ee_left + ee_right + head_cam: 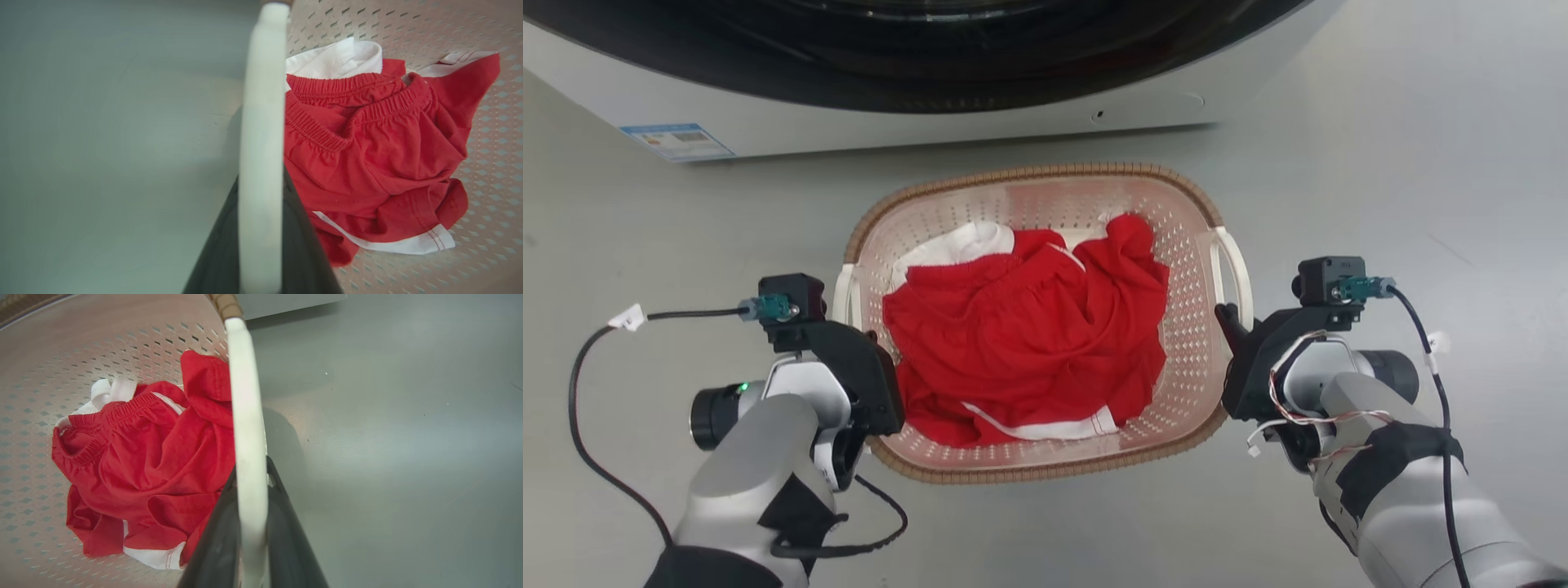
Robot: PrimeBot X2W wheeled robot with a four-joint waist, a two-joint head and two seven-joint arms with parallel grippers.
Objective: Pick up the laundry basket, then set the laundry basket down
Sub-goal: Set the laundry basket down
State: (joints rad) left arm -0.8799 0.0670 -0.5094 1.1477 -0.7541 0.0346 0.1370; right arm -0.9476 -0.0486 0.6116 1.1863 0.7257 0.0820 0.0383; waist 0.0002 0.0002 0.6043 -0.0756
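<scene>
One surface: smooth pale grey floor all round, with a white washer and its dark door glass across the top of the head view.
Left arm: pale forearm rising from the lower left, wrist turned in toward the basket, a black cable looping off it.
Left gripper: a dark finger on each side of the white left handle, pinched onto it.
Laundry basket: right between the two grippers, just in front of the washer, with red and white clothes heaped inside. Resting or lifted, I cannot tell.
Right gripper: clamped the same way on the white right handle.
Right arm: forearm rising from the lower right, black wrap and thin wires on it, wrist angled inward.
</scene>
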